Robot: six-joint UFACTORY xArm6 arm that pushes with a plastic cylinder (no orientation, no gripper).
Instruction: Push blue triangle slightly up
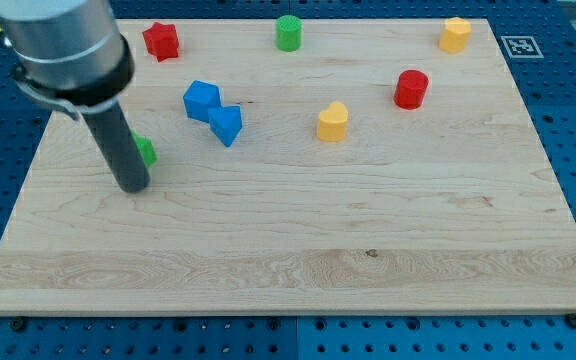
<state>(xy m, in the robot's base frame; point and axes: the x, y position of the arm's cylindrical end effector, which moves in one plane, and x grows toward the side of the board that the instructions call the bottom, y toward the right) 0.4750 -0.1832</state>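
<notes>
1. Resting my tip (133, 188) on the wooden tabletop (318, 260), toward the view's left, with the dark rod leaning up and left into the grey arm housing.
2. Ending in that bare rod rather than a hand, so showing nothing opening, closing or gripping.
3. Standing just in front of a small green block (147, 151) and covering most of it, leaving its shape unreadable and any contact with the rod impossible to tell.
4. Lying to the view's right of my tip and somewhat higher, clearly apart from it: the blue triangle (226, 124), one corner pointing toward the view's bottom.
5. Pressing against, or sitting just beside, the triangle's upper-left edge: a chunkier blue block (201, 100).
6. Sitting further to the view's right, near mid-board: a yellow block (333, 122) with a rounded base, and beyond it a red cylinder (411, 89).
7. Lining the view's top edge, left to right: a red star (161, 41), a green cylinder (288, 33) and a second yellow block (455, 35) near the corner.
</notes>
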